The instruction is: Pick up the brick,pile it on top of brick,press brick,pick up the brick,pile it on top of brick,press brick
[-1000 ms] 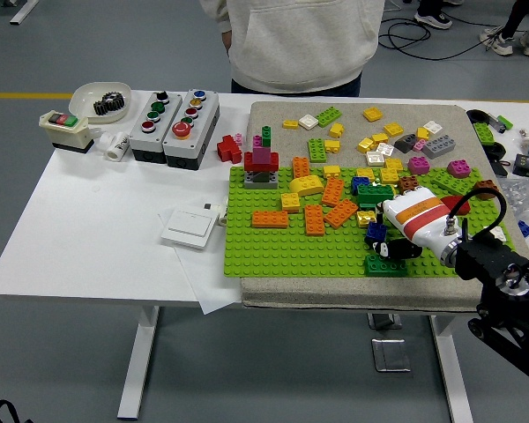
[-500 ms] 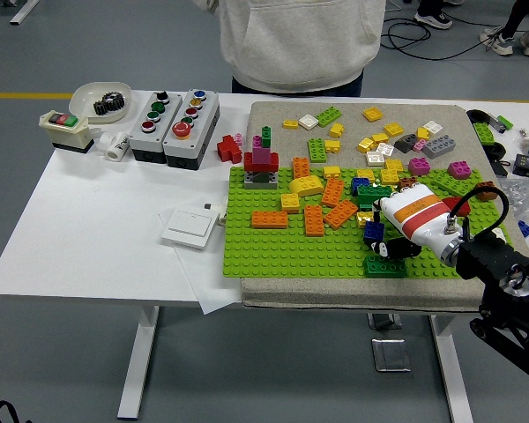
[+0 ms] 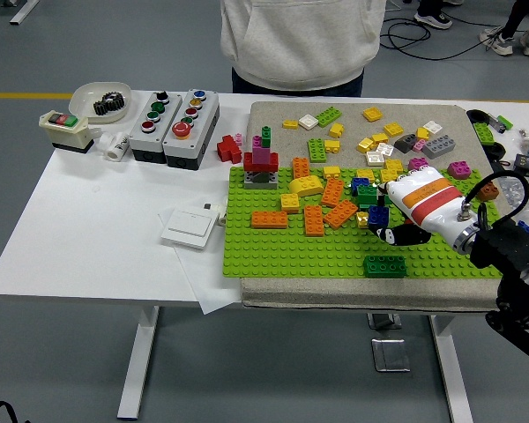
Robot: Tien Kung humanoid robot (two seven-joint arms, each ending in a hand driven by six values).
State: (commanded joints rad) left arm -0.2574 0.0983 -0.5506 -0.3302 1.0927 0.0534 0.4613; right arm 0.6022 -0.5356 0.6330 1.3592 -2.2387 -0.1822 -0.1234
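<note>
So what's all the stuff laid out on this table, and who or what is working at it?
green baseplate: one, bright green, on the grey mat, table's right half
loose bricks: many, orange, yellow, green, pink, grey, white, scattered over baseplate and mat
dark green brick: one, alone near the baseplate's front edge
blue brick: one, at the right hand's fingertips, seemingly held
small brick tower: one, red, pink and green on grey, baseplate's far left corner
button boxes: two, grey, far left of table
switch box: one, cream, far left
bowl: one, white, holding a dark gear
white flat panel: one, on paper left of baseplate
person: one, pale hoodie, standing at far side
right hand: one, white with orange-red bands, over the baseplate
</note>
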